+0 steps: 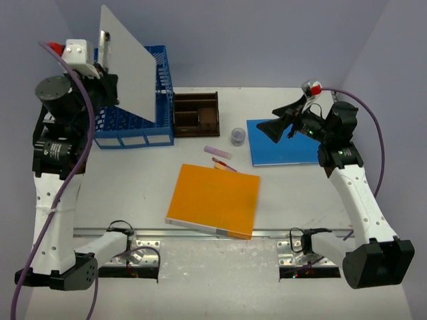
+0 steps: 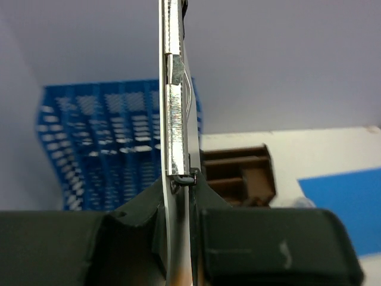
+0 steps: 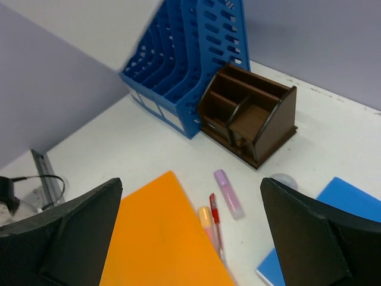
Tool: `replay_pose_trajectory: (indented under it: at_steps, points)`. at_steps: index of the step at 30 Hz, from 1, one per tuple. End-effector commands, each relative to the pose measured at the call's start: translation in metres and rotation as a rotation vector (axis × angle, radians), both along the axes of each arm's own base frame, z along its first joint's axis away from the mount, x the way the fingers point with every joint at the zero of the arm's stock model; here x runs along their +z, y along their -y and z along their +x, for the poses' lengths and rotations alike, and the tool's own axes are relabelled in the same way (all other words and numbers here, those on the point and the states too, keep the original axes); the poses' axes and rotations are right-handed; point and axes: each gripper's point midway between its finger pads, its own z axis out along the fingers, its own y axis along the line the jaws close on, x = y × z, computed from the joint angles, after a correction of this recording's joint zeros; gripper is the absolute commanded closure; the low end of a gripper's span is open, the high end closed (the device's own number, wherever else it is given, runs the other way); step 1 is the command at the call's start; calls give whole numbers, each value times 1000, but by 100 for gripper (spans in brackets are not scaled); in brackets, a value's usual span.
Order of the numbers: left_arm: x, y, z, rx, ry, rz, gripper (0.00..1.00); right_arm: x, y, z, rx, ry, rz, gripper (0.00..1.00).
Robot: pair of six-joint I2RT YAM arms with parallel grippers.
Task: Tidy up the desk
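White clipboard [image 1: 130, 63] clamped edge-on in our left gripper [image 2: 178, 238], upper left over blue file rack [image 1: 133, 130], our right gripper [image 3: 190, 232] spread wide, touching nothing

Your table [image 1: 133, 187] is a large, flat, off-white rectangle with a plain matte top. It lies level and spans the scene from left to right. You can see 1 silver metal rail [image 1: 273, 233] running along its near edge.
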Motion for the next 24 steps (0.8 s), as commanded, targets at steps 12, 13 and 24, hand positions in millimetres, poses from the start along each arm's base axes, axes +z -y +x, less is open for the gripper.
replay_pose_trajectory:
  at_steps: [12, 13, 24]
  points:
    - [147, -99, -20, 499, 259, 369, 100, -35, 6, -8, 27, 101, -156, 1]
    - [147, -98, -16, 493, 261, 393, 100, -35, 6, -8, 32, 102, -157, 1]
    - [136, -98, 42, 345, 197, 529, 100, -49, 0, -15, 94, 80, -155, 1]
